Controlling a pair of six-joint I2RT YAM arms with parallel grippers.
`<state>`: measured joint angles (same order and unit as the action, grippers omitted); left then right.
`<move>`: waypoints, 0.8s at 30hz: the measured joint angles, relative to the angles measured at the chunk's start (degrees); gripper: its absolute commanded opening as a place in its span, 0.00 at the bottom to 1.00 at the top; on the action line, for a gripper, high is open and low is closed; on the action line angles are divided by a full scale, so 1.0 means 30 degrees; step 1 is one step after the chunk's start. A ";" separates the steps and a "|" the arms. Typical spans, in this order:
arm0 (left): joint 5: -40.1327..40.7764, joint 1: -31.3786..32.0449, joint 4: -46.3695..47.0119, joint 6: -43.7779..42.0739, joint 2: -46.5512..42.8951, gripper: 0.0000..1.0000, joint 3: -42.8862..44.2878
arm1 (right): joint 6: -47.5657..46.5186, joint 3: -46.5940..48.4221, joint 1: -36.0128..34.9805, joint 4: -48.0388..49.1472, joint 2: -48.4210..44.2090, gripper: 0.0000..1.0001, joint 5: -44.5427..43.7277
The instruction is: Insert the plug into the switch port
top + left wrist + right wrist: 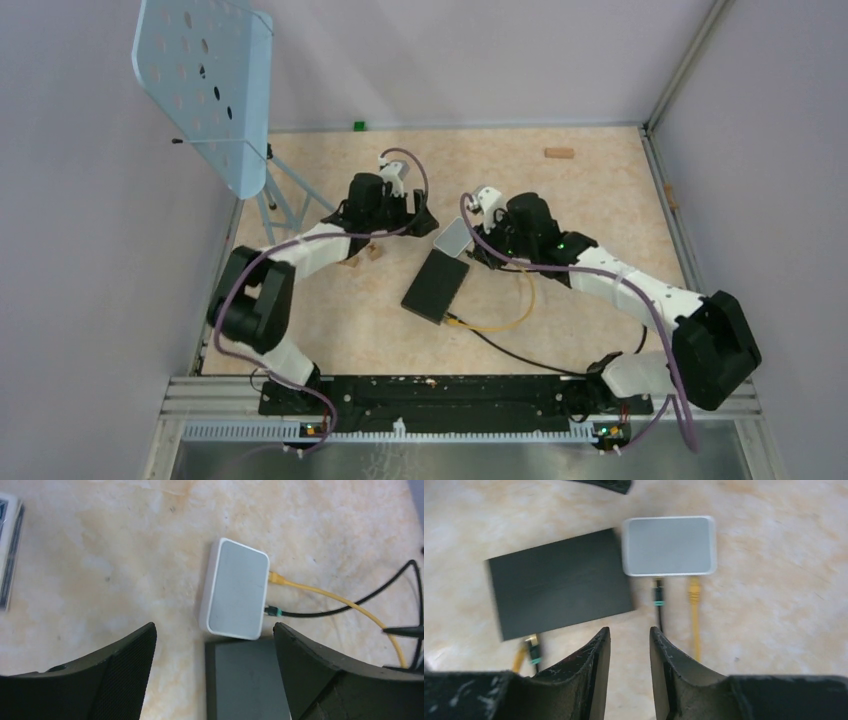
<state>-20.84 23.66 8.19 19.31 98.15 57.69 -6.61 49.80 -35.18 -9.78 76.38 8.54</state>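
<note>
The flat black box (435,285) lies mid-table, its far end touching a pale grey-blue box (455,236). In the right wrist view, a yellow plug (524,652) and a black plug with a green band (535,652) sit against the black box's (559,582) long edge; the switch port itself is hidden behind them. Another green-banded plug (658,595) and another yellow plug (694,590) meet the pale box's (669,545) edge. My right gripper (629,630) stands open with only bare table between its fingers. My left gripper (215,630) is wide open above bare table beside the pale box.
A yellow cable (505,322) and a black cable (530,355) loop toward the right arm's base. A perforated blue plate (205,90) on a stand rises at the back left. Small wooden pieces (362,255) lie by the left arm. A patterned card (7,555) lies to the left.
</note>
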 measured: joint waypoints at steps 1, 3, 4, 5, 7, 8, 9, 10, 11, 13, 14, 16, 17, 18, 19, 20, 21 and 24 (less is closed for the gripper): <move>0.0044 0.0000 -0.0066 0.0175 -0.0940 0.93 -0.0663 | -0.0182 0.0080 -0.0423 -0.0452 -0.0357 0.35 0.0670; 0.0066 0.0000 -0.0095 0.0648 -0.3213 0.94 -0.2361 | -0.0634 0.0189 -0.1872 -0.1486 -0.0750 0.36 0.1778; 0.0058 0.0000 -0.0182 0.0896 -0.4357 0.95 -0.3206 | -0.0809 0.0189 -0.2667 -0.1887 -0.0765 0.36 0.2273; 0.0044 0.0000 -0.0321 0.1129 -0.5406 0.95 -0.3934 | -0.0969 0.0189 -0.3439 -0.2455 -0.0670 0.36 0.2747; 0.0022 0.0000 -0.0612 0.1559 -0.7082 0.96 -0.5085 | -0.1246 0.0182 -0.4546 -0.3468 -0.0284 0.37 0.3497; 0.0022 0.0000 -0.0823 0.1734 -0.7861 0.97 -0.5610 | -0.1311 0.0182 -0.4852 -0.3942 -0.0007 0.37 0.3694; 0.0029 0.0000 -0.1056 0.1880 -0.8473 0.97 -0.5982 | -0.1413 0.0175 -0.5013 -0.4313 0.0262 0.37 0.3774; 0.0044 0.0000 -0.1290 0.2040 -0.9056 0.97 -0.6324 | -0.1501 0.0175 -0.5202 -0.4699 0.0597 0.37 0.3774; 0.0058 0.0000 -0.1530 0.2142 -0.9697 0.98 -0.6674 | -0.1603 0.0168 -0.5297 -0.4947 0.0867 0.37 0.3759; 0.0138 0.0007 -0.2069 0.2317 -1.0768 0.98 -0.7111 | -0.1756 0.0138 -0.5588 -0.5508 0.1486 0.37 0.3730; 0.0204 0.0007 -0.2302 0.2368 -1.1147 0.98 -0.7213 | -0.1785 0.0109 -0.5727 -0.5632 0.1647 0.37 0.3730; 0.0299 0.0015 -0.2550 0.2404 -1.1693 0.98 -0.7242 | -0.1792 -0.0051 -0.5982 -0.5705 0.1865 0.37 0.3694; 0.0350 0.0015 -0.2659 0.2404 -1.1854 0.98 -0.7242 | -0.1785 -0.0131 -0.6040 -0.5697 0.1938 0.37 0.3687; 0.0364 0.0015 -0.2827 0.2404 -1.1978 0.98 -0.7242 | -0.1770 -0.0219 -0.6113 -0.5690 0.2018 0.37 0.3643; 0.0415 0.0015 -0.2958 0.2404 -1.2029 0.98 -0.7242 | -0.1756 -0.0262 -0.6156 -0.5719 0.2106 0.37 0.3592; 0.0423 0.0015 -0.3118 0.2397 -1.2050 0.98 -0.7242 | -0.1741 -0.0357 -0.6193 -0.5617 0.2208 0.36 0.3534; 0.0430 0.0015 -0.3279 0.2397 -1.2050 0.98 -0.7242 | -0.1719 -0.0408 -0.6222 -0.5610 0.2302 0.36 0.3432; 0.0430 0.0015 -0.3563 0.2397 -1.2050 0.98 -0.7249 | -0.1617 -0.0605 -0.6280 -0.5523 0.2586 0.27 0.2994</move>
<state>-19.55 23.70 -2.50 26.50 62.00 35.94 -11.46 47.99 -54.02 -26.35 84.14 17.52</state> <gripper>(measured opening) 0.983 0.349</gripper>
